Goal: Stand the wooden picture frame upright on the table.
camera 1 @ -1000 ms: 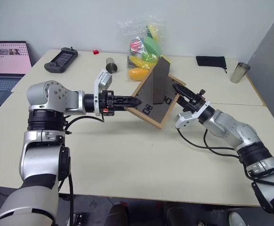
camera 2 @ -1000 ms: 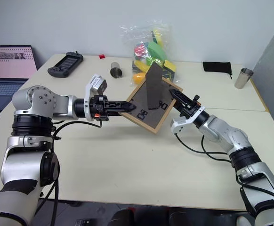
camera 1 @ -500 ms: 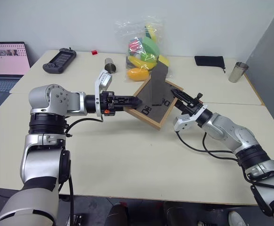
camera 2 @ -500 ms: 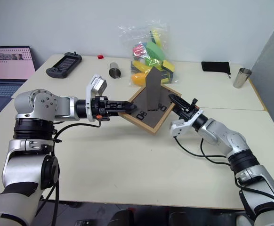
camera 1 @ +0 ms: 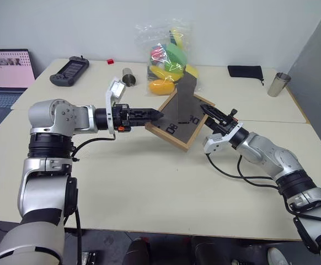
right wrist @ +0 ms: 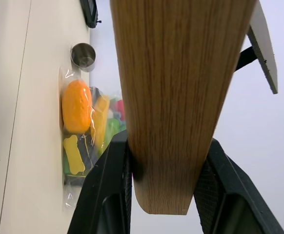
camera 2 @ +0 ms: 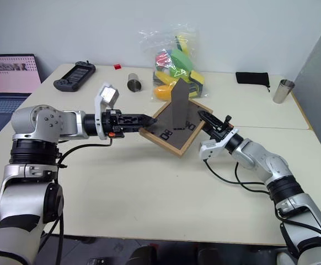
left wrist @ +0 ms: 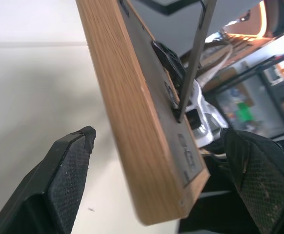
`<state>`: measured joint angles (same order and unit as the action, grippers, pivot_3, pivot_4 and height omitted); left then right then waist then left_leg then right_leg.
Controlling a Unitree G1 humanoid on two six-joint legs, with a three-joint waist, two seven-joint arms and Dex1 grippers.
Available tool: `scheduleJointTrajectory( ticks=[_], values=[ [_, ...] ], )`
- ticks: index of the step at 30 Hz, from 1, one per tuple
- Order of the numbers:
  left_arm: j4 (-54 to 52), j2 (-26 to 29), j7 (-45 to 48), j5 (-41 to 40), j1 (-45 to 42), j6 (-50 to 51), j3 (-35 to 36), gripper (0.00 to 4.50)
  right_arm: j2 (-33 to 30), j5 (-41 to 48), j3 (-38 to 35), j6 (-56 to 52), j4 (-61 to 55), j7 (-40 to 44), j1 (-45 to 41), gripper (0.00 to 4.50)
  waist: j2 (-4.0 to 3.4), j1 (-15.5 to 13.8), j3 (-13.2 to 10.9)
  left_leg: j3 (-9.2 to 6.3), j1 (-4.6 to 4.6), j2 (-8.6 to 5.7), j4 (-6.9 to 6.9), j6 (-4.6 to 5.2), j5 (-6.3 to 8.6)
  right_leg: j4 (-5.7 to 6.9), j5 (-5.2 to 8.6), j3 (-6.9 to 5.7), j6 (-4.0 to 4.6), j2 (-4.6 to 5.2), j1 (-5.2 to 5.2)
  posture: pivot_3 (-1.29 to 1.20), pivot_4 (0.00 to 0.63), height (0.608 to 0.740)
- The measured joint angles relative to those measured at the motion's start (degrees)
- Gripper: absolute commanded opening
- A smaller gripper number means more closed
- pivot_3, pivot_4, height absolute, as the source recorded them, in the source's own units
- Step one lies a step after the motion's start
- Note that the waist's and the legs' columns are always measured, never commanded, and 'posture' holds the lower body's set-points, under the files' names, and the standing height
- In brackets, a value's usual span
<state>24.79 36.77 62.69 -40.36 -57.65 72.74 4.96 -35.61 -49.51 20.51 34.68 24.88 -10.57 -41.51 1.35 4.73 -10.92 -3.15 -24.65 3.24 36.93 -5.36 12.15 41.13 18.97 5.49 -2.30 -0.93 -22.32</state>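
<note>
Cream table (camera 1: 149, 193) is lying under us, and we are leaning the wooden picture frame (camera 1: 178, 124) over its middle, back side up, stand out. Our right gripper (camera 1: 211, 117) is pinching its edge; our left gripper (camera 1: 155, 115) is opening wide beside it. We are not done: standing it up is left.

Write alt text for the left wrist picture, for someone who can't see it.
A light-wood picture frame stands tilted between the left gripper's two black fingers, which are spread wide and not touching it. Its dark back panel, with a thin stand folded out, faces away from the pale table.
</note>
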Motion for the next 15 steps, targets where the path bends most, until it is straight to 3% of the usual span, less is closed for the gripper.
scheduleJointTrajectory(
  ticks=[4,10,15],
  values=[
    [-2.5,0.2,-0.9,0.0,2.0,-6.8,4.2,4.39,1.0,6.9,-1.6,-0.9,-0.4,4.8,1.0,1.44,0.00,0.0,0.0,0.01,0.00,0.00,0.00,0.01,0.00,-0.01,0.00,0.00,0.00,0.00,0.02,0.00,0.150,0.740],
    [-15.5,-2.9,-7.9,-0.3,12.3,-15.0,11.2,4.39,5.9,30.6,-8.2,-15.9,-10.3,24.7,4.0,1.44,0.00,-0.1,0.0,-0.01,0.02,0.10,0.02,0.01,0.01,-0.02,-0.01,-0.08,0.00,0.01,0.12,0.00,0.150,0.740],
    [-29.1,-9.8,-19.4,-3.6,22.0,-13.9,15.2,4.39,10.3,51.9,-12.3,-47.9,-25.7,39.5,7.4,1.44,-0.01,-0.6,0.0,-0.07,0.04,0.18,0.05,0.19,0.11,0.05,-0.01,-0.12,0.00,0.01,0.17,0.00,0.150,0.740]
  ],
)
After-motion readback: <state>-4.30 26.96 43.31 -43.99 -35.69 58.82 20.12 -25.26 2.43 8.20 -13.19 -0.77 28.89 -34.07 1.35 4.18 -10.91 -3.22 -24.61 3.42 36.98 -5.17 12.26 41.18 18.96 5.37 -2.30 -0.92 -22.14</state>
